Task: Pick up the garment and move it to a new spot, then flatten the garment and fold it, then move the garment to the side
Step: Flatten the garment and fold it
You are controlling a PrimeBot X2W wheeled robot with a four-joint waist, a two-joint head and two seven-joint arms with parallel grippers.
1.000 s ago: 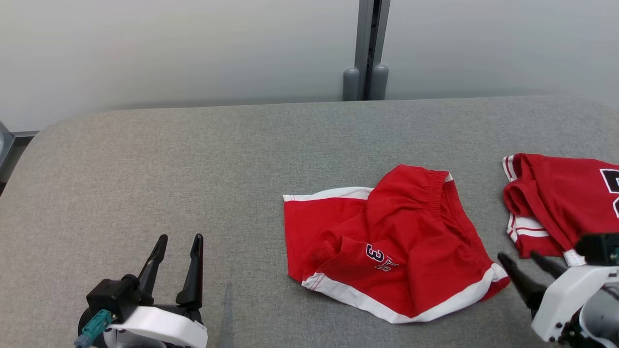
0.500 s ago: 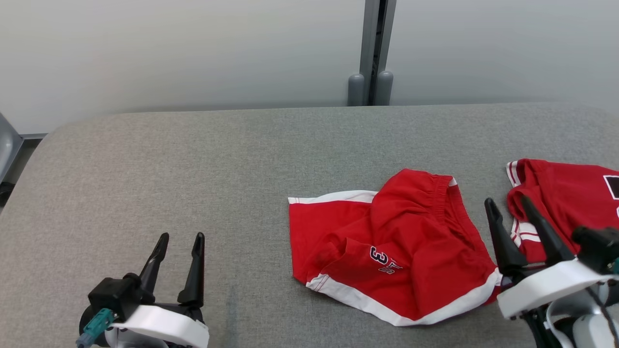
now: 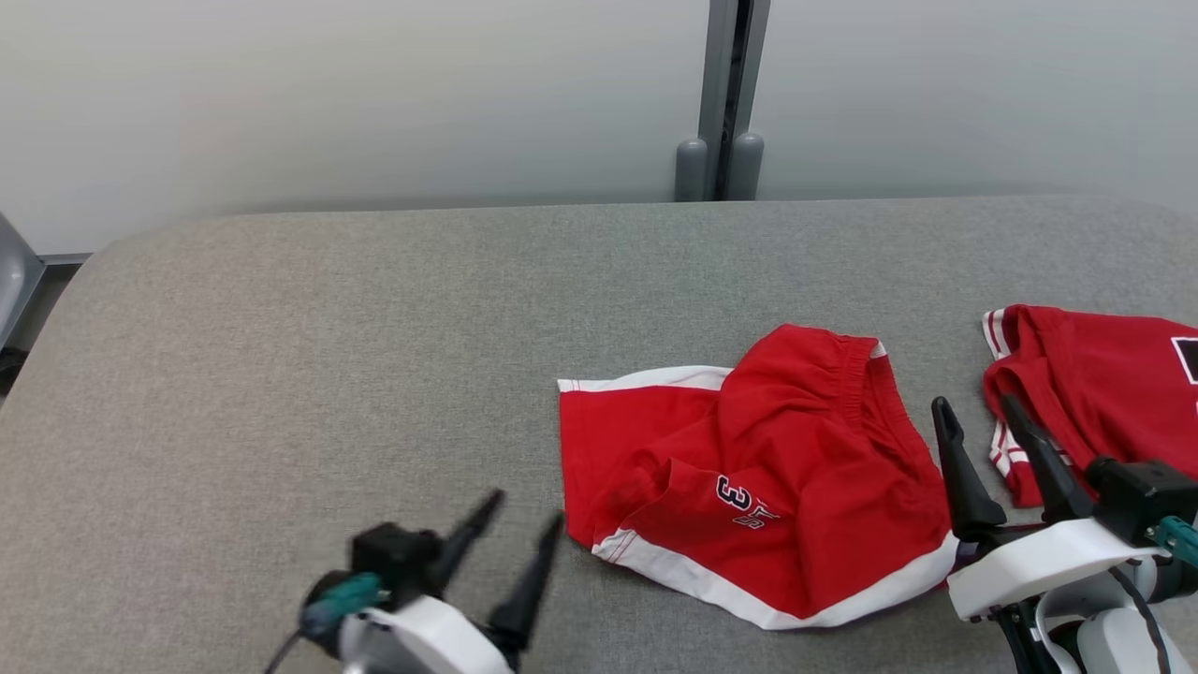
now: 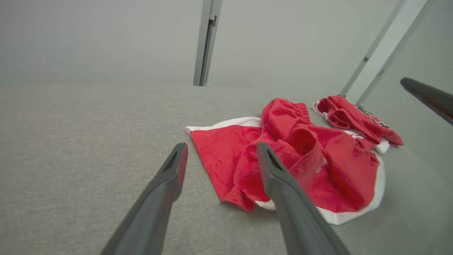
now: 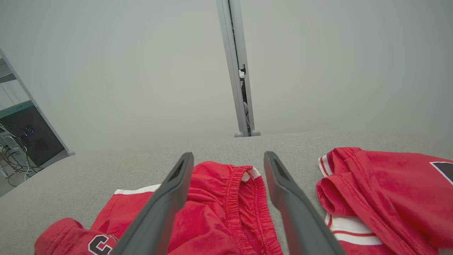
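1. Tool state: the left gripper [image 3: 527,507] and the right gripper [image 3: 973,404] both stand with jaws spread and nothing between them.
2. Position: the left gripper points at the lower left corner of the red shorts [image 3: 758,477], just beside it. The right gripper sits between the shorts' right edge and a red jersey [image 3: 1095,393].
3. Task item: the shorts, judged to be the garment to move, lie crumpled right of centre on the grey padded surface [image 3: 328,328]. One leg lies flat, and the waistband is bunched over it.
4. Hazard: the jersey lies close by. A right-hand grasp drifting outward could catch its striped hem and drag both items.
5. Hazard: the shorts overlap themselves. A shallow pinch may take one layer only, so the garment would lift twisted and resist flattening.
6. Hazard: fingers driven too low could snag the woven cover of the surface.
7. Surface: grey textile with a rounded far-left corner. A broad stretch lies left of the shorts and is judged suitable as the new spot.
8. Room: a pale wall [image 3: 374,94] with a vertical grey post [image 3: 725,94]. The right wrist view shows a shelf with cables [image 5: 21,141] at the left.
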